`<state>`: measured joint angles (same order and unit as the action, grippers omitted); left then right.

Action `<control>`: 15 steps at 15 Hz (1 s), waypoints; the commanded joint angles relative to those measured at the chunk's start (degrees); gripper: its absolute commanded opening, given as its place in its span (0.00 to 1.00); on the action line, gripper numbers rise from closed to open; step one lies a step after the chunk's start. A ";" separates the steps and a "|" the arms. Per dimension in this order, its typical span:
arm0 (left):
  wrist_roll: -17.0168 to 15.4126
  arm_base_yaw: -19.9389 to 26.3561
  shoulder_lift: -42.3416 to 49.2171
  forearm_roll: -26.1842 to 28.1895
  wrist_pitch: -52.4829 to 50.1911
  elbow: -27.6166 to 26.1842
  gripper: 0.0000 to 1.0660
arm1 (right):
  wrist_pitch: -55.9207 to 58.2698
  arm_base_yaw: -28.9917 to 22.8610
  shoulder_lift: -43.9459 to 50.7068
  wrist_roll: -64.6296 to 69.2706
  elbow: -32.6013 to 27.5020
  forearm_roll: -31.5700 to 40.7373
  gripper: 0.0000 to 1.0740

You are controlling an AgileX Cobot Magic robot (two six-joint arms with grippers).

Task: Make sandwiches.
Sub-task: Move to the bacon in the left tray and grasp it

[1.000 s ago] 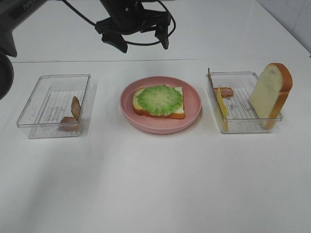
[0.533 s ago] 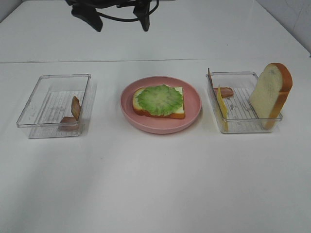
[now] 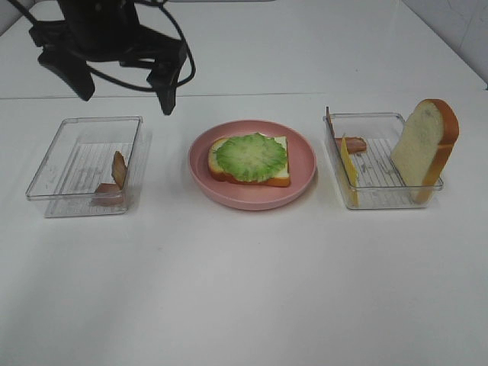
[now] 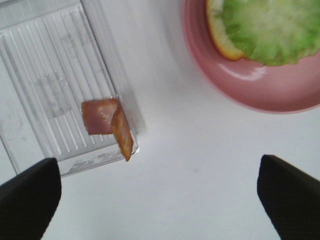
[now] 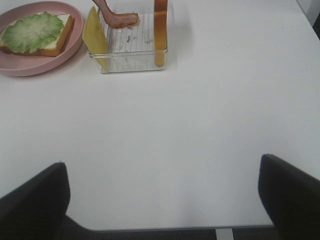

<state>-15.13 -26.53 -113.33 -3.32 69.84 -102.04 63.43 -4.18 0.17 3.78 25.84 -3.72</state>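
Sandwich (image 3: 250, 162): bread slice (image 3: 221, 172) flat on pink plate (image 3: 305, 169) w/ lettuce (image 3: 250, 155) on top; 2nd slice (image 3: 423, 149) upright in rt tray (image 3: 381, 200) w/ cheese (image 3: 349, 177), bacon (image 3: 352, 143); more bacon (image 3: 118, 169) in lt tray (image 3: 57, 164).

We've got a pink plate (image 3: 305, 164) centred on the white table (image 3: 244, 290); clear left tray (image 3: 76, 164) and right tray (image 3: 377, 174) flank it, ribbed floors, neither touching the plate.

I see a plain white tabletop (image 3: 244, 290) with three things standing directly on it in a row. A clear rectangular plastic tray (image 3: 47, 164) sits at the left and a round pink plate (image 3: 305, 162) in the middle. A second clear plastic tray (image 3: 381, 204) sits at the right, each apart from the next.
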 commanded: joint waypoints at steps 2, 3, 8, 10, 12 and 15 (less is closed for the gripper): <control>-1.95 0.80 0.34 -4.30 3.27 4.98 0.94 | -0.52 0.29 1.83 -0.40 -0.06 0.11 0.92; -2.12 1.89 0.34 -3.84 2.12 6.19 0.94 | -0.52 0.29 1.83 -0.40 -0.06 0.11 0.92; 0.92 8.02 0.23 4.70 -4.35 9.17 0.94 | -0.52 0.29 1.83 -0.40 -0.06 0.11 0.92; 0.92 8.02 -0.69 4.98 -6.36 9.17 0.94 | -0.52 0.29 1.83 -0.40 -0.06 0.11 0.92; 1.32 8.02 -3.32 6.07 -7.33 9.17 0.94 | -0.52 0.29 1.78 -0.40 -0.06 0.17 0.92; 1.60 8.02 -6.36 7.33 -8.02 9.17 0.94 | -0.52 0.29 1.78 -0.40 -0.06 0.17 0.92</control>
<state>-13.58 -18.51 -119.81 3.67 62.05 -93.28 63.43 -4.18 0.17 3.78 25.84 -3.72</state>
